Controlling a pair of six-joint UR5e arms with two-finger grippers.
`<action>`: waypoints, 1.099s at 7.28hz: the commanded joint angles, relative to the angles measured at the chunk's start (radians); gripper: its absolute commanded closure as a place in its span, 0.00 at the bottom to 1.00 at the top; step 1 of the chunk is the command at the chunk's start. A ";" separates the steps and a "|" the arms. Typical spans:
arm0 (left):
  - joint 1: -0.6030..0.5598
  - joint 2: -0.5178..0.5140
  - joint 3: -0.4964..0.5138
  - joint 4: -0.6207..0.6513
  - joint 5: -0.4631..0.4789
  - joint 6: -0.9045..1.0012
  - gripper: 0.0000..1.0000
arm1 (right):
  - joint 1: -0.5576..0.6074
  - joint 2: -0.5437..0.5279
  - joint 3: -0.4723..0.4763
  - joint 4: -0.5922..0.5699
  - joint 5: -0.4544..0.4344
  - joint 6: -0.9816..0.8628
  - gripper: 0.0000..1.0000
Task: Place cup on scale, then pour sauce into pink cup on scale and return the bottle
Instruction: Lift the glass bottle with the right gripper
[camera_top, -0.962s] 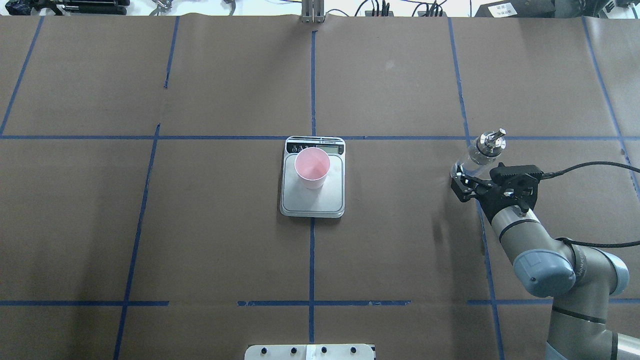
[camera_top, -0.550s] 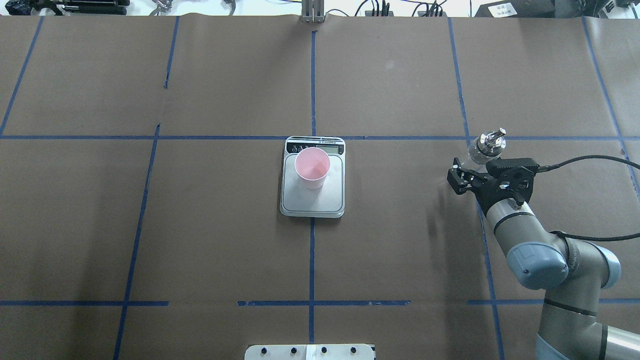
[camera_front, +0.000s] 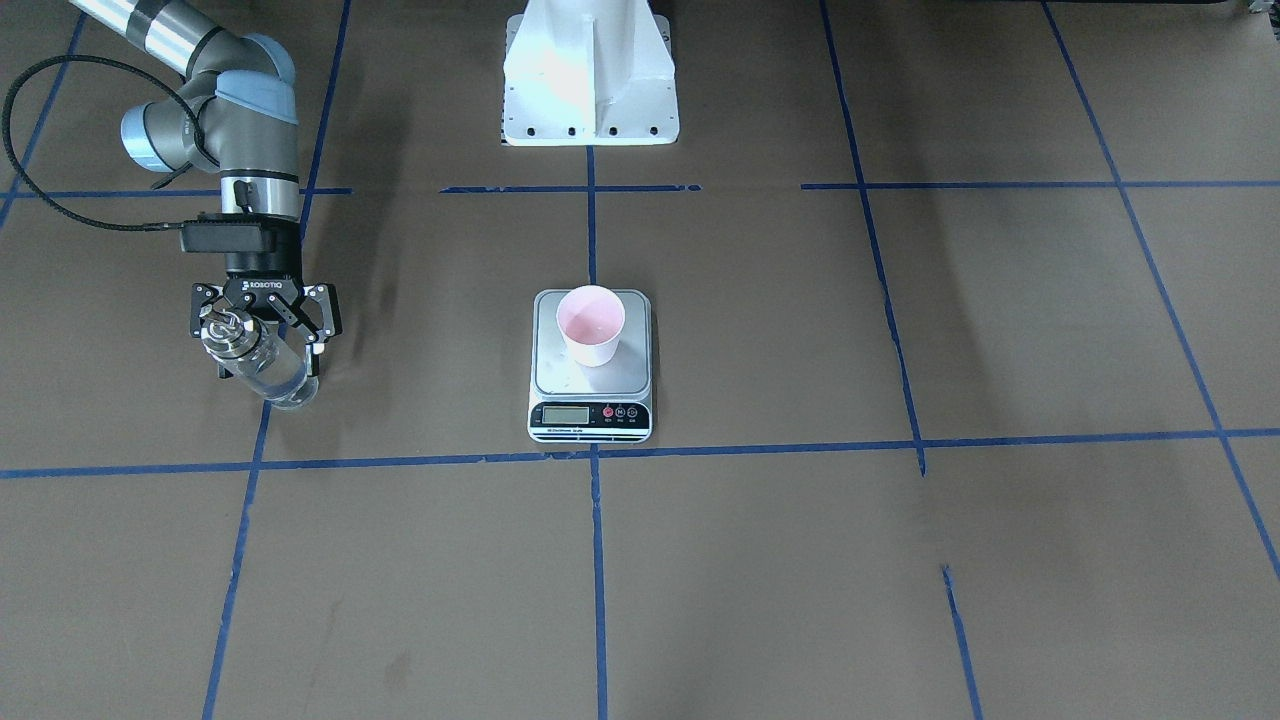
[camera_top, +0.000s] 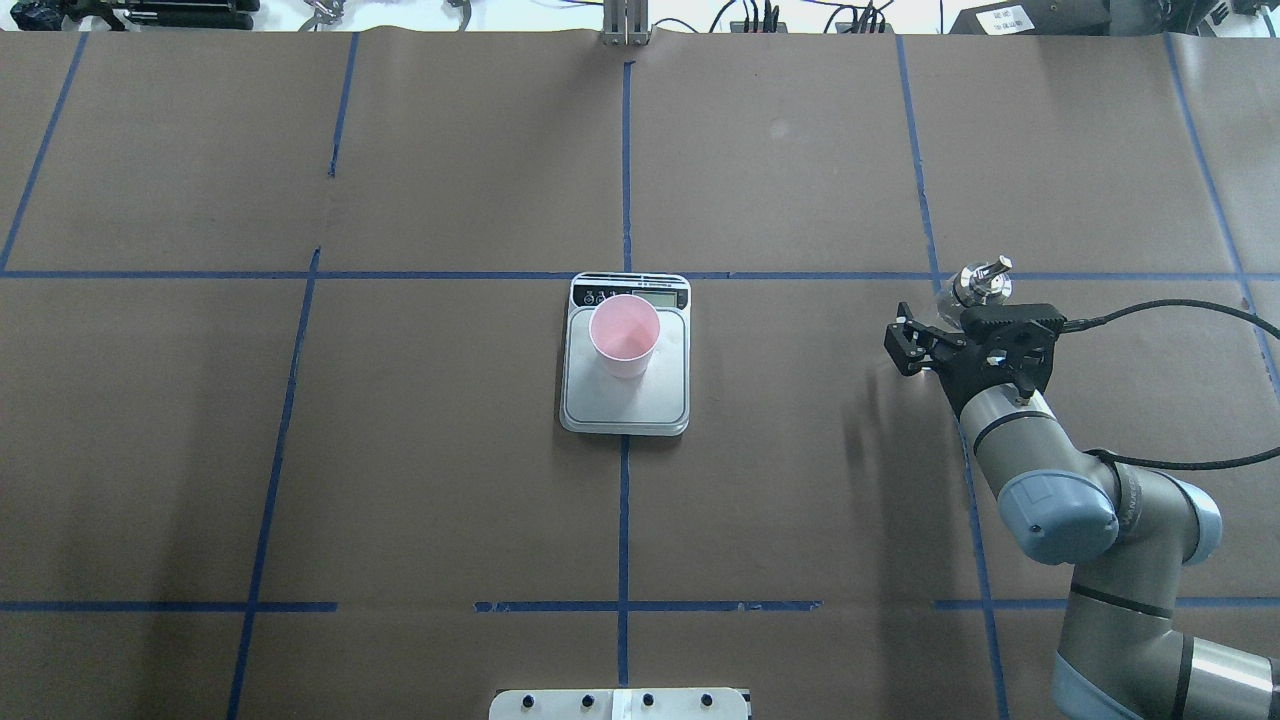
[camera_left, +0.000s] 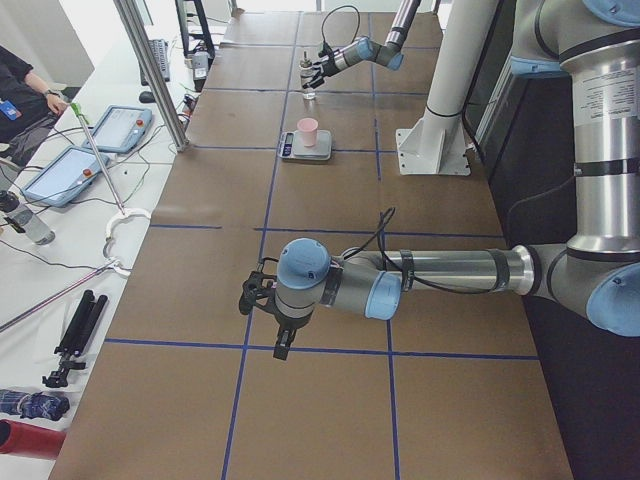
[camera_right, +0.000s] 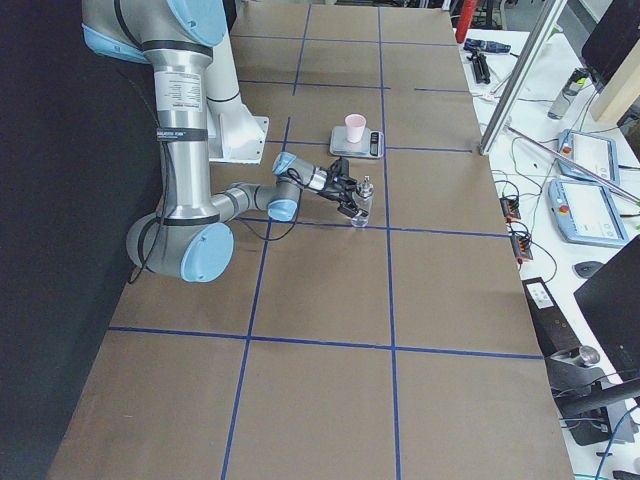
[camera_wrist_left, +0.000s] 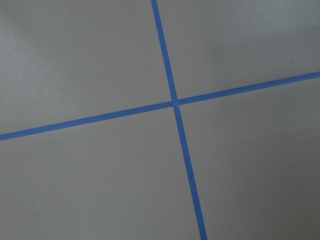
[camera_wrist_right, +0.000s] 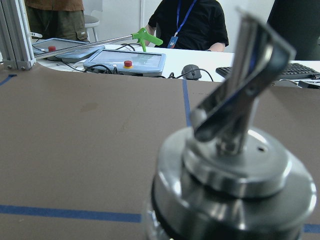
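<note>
Both arms are built of silver-grey tubes joined by rounded joints capped in pale blue-grey, with black rings at the seams. The right arm (camera_top: 1012, 432) is ended by the black right gripper (camera_front: 265, 345), marked "ROBOTIQ" in white and studded with small bright screws; a black cable (camera_front: 120, 227) is looped from a black box (camera_front: 230, 238) at its wrist. A white pedestal (camera_front: 590, 75) with dark bolt holes is seen at the base. The left arm (camera_left: 450, 270) seems to be fitted with a similar black left gripper (camera_left: 252, 297).
</note>
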 joint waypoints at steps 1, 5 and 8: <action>0.000 0.000 0.000 0.000 -0.001 0.000 0.00 | 0.006 0.001 -0.003 0.000 -0.001 0.000 0.00; 0.002 -0.002 0.000 0.000 0.000 -0.002 0.00 | 0.008 0.001 -0.011 0.002 -0.001 0.001 0.01; 0.002 -0.003 0.000 0.000 -0.001 -0.002 0.00 | 0.008 0.008 -0.008 0.003 -0.044 0.017 0.92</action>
